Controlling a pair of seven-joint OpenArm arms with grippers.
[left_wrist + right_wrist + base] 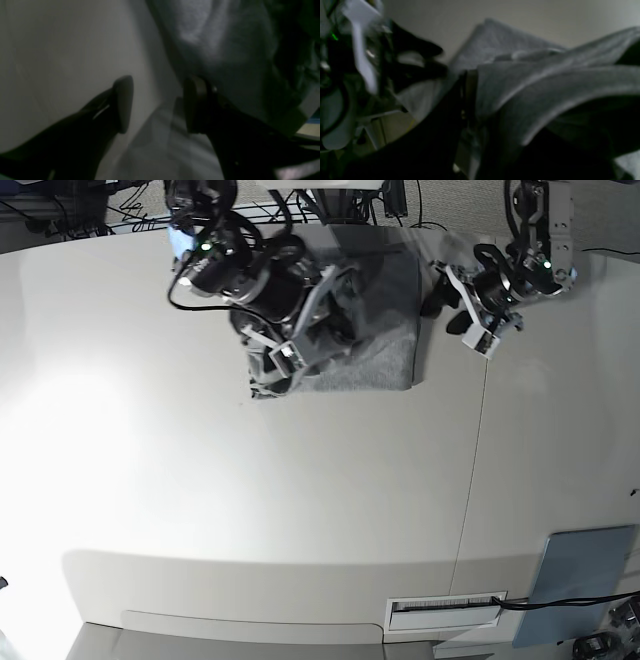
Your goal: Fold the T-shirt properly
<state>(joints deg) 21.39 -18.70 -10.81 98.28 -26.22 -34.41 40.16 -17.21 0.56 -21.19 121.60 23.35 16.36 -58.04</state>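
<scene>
The heather-grey T-shirt [375,330] lies folded into a compact block at the table's far middle. My right gripper [280,365] is over the shirt's middle and is shut on a fold of the cloth. In the right wrist view, grey cloth [545,82] drapes over one dark finger [467,95] and hides the other. My left gripper [442,298] hovers just off the shirt's right edge, open and empty. In the left wrist view its fingers [122,105] stand apart, with the shirt [215,45] just beyond them. No lettering shows.
The white table [250,500] has a seam [478,450] running front to back on the right. A grey-blue panel [580,580] lies at the front right corner. Cables [60,215] run along the far edge.
</scene>
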